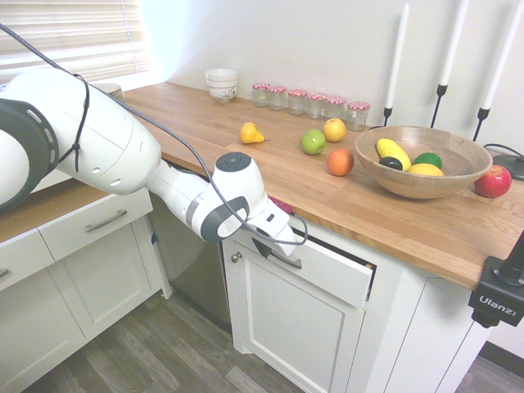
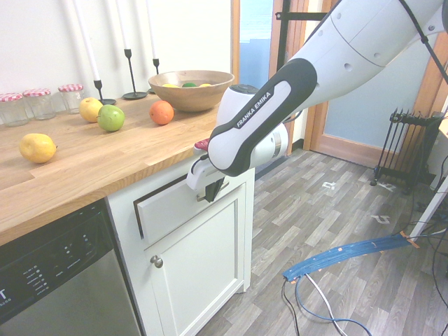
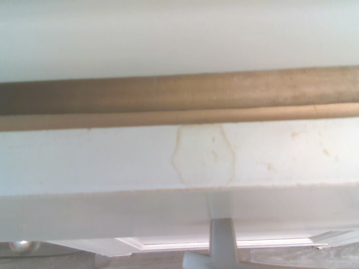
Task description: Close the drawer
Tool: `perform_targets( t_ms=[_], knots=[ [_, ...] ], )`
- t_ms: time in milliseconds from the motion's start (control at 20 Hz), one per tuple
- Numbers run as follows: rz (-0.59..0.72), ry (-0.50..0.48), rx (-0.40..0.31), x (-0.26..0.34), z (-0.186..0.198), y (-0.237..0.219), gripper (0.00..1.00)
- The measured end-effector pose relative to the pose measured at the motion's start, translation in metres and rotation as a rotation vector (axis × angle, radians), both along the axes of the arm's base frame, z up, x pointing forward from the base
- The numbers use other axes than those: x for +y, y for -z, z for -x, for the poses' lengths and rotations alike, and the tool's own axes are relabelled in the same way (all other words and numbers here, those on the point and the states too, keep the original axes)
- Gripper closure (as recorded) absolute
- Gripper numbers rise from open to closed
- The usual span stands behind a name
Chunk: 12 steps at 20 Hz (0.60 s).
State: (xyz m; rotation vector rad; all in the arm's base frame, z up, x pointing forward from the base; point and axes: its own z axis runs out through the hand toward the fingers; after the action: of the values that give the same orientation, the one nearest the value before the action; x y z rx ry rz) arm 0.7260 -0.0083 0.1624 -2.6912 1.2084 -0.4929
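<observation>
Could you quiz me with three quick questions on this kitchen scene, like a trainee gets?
1. True or false: the drawer is fully shut.
2. Which fruit on the counter lies nearest the wooden bowl? A) orange B) yellow pear C) green apple
3. What is the gripper up against?

Key
1. False: a dark gap shows between its front and the cabinet frame, so it stands slightly open.
2. A.
3. The drawer's front, by its silver handle, with the fingers shut.

White cabinets (image 1: pixel 90 278), butcher-block countertop (image 1: pixel 246 176), grey plank floor (image 2: pixel 336 224), perhaps vinyl.
</observation>
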Motion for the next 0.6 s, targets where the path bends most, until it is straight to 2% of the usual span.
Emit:
perform_targets(
  t_ms=[300,500,600],
  knots=[
    [0.001,-0.016,-0.100,0.010,-0.028,-0.036,1.00],
    [0.002,-0.014,-0.091,0.008,-0.028,-0.027,1.00],
    [-0.002,-0.009,-0.057,0.006,-0.024,-0.018,1.00]
  ],
)
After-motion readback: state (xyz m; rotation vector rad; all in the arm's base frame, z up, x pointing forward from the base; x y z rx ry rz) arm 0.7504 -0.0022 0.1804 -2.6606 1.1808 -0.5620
